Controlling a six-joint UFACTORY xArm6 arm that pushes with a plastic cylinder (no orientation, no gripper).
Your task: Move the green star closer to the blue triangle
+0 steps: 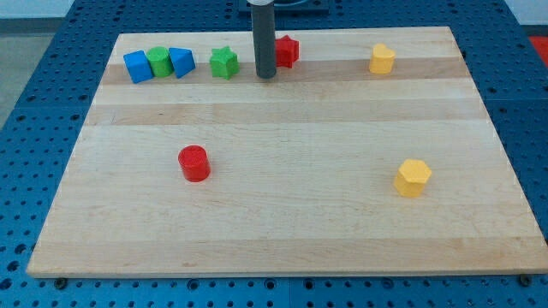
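Green star [224, 62] was flanked on the view's right by the tip [266, 76]; no claw was fitted. Approach stage was judged; a leftward push toward the blue triangle [181, 62] was required.

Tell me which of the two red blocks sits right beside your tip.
The red block at the view's top, just right of my tip. The other, a red cylinder, stands alone far lower on the board.
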